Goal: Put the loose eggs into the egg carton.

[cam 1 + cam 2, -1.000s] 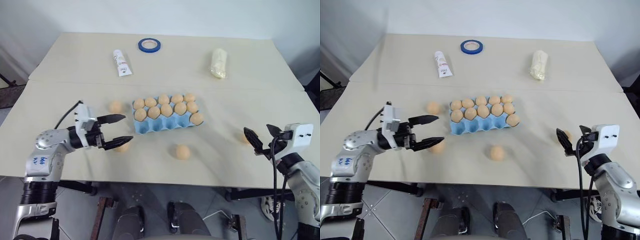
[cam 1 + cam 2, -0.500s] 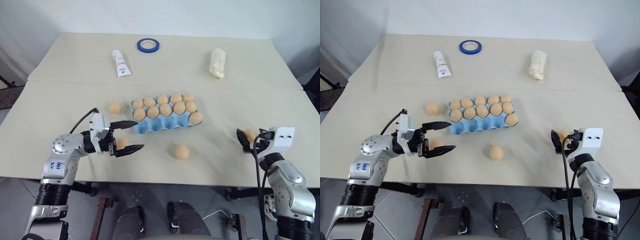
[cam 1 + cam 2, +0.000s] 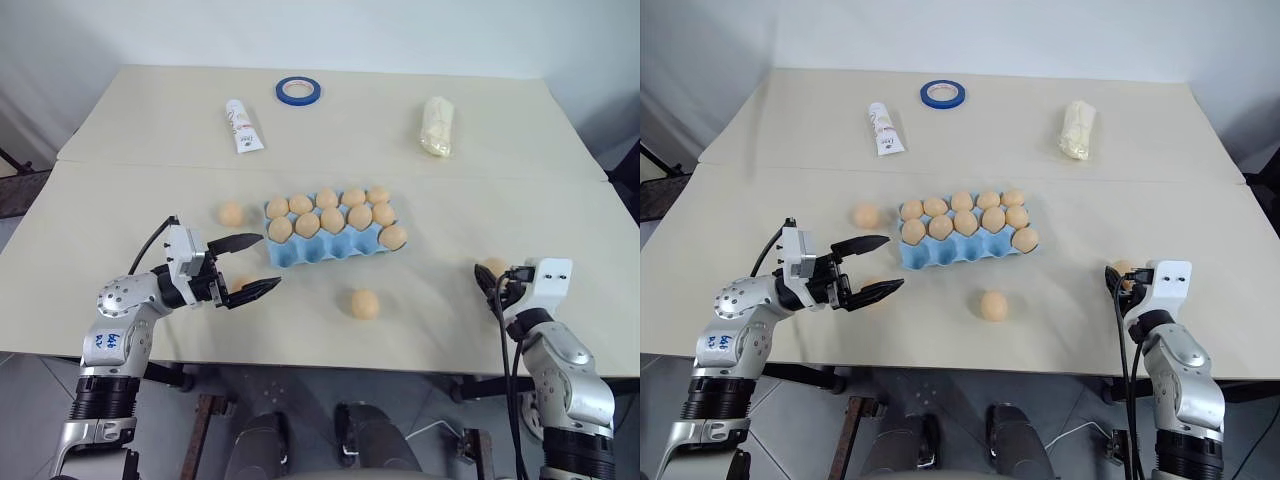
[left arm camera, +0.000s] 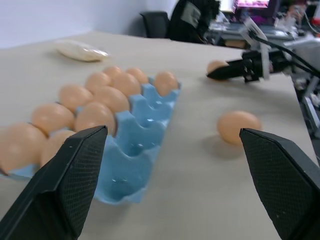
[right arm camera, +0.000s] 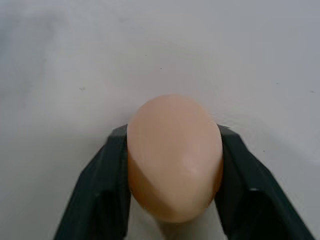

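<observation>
Egg carton holds eleven eggs; its front row is mostly bare

the carton sits mid-table with eggs in its two far rows and one at its right end. one egg lies just left of it, another in front. a third lies far right, between the right gripper fingers. tape, tube and bag lie along the far side.
</observation>
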Controlling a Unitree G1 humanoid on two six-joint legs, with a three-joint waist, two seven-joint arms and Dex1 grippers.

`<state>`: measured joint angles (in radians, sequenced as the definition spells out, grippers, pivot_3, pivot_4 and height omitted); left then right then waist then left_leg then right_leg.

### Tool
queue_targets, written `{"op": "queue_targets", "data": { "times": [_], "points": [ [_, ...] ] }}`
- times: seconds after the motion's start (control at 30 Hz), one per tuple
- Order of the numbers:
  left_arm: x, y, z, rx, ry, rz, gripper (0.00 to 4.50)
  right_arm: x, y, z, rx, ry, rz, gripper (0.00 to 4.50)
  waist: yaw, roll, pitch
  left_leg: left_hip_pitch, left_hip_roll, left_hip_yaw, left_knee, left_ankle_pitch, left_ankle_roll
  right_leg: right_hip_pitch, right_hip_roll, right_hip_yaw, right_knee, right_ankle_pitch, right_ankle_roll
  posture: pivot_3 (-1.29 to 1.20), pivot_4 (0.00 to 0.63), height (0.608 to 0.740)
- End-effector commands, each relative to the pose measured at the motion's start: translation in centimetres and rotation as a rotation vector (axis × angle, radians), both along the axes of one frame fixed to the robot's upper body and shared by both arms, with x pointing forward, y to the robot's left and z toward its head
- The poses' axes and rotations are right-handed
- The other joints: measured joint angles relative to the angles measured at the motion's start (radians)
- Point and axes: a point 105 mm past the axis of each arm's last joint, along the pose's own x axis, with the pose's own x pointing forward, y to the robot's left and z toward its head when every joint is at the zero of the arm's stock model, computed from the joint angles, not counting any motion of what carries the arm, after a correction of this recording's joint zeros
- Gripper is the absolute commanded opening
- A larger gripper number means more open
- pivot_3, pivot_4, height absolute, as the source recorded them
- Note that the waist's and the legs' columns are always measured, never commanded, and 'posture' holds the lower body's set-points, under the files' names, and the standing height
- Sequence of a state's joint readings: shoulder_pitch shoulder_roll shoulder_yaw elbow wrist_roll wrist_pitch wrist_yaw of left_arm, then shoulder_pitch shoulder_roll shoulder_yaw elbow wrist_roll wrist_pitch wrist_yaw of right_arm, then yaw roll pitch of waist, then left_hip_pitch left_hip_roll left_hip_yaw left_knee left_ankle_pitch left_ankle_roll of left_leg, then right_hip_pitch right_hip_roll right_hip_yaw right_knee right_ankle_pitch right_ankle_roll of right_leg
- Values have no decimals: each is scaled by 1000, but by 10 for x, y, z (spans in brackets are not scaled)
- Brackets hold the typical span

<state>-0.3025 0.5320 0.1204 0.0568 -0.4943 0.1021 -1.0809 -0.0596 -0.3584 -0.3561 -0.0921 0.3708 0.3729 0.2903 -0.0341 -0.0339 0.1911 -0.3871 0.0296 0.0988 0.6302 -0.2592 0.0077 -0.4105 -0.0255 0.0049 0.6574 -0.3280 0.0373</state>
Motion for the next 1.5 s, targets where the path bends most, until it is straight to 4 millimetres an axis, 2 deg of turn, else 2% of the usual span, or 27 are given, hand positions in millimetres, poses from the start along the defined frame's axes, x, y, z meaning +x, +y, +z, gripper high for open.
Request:
{"op": "queue_targets", "data": {
  "times": [0.03,0.17,0.37,0.53,0.63,0.77,1.0,1.27,1.3,1.5],
  "points": [
    [-1,6,10,-14,-35,9,4500,-3,5,25,-36,-77,33,1622,-1,0,0,0,0,0,0,0,0,0,0,0,0,0,0,0,150,740],
    [-1,10,8,4,-16,23,4500,1,25,47,-45,-121,109,1622,-5,0,0,0,0,0,0,0,0,0,0,0,1,0,0,0,150,740],
    [-4,16,8,36,1,25,4500,12,98,83,-29,-198,357,1615,-20,0,0,0,0,0,0,0,0,0,0,0,1,0,0,0,150,740],
    [-11,23,8,54,-7,29,4500,30,142,90,-21,-221,441,1615,-23,0,0,0,0,-1,-1,0,-1,-1,0,0,0,0,0,0,150,740],
    [-14,30,7,70,-9,52,4500,38,166,80,-31,-190,491,1615,-22,0,0,-1,0,-1,-1,0,-1,-1,0,-1,0,0,0,0,150,740],
    [-19,34,8,70,-15,69,4500,47,178,77,-50,-179,511,1615,-18,0,0,-2,0,-2,-1,0,0,-2,-1,-2,-1,0,0,0,150,740],
    [-22,35,8,68,-21,95,4500,53,183,74,-100,-175,531,1615,-21,0,0,-2,0,-2,-1,0,0,-2,-2,-2,-1,0,-1,0,150,740],
    [-20,36,10,63,-23,105,4500,44,192,80,-84,-183,606,4340,-24,0,0,-2,0,-2,-2,0,0,-2,-1,-2,-1,0,-1,0,150,740],
    [-19,36,10,63,-23,106,4500,44,193,81,-82,-186,608,4459,-24,0,0,-2,0,-2,-2,0,0,-2,-1,-2,-1,0,-1,0,150,740],
    [-14,35,14,63,-27,103,4500,36,192,94,-70,-222,648,4459,-23,0,0,-2,0,-2,-2,0,0,-2,-2,-2,-1,0,-1,0,150,740]
  ]
}}
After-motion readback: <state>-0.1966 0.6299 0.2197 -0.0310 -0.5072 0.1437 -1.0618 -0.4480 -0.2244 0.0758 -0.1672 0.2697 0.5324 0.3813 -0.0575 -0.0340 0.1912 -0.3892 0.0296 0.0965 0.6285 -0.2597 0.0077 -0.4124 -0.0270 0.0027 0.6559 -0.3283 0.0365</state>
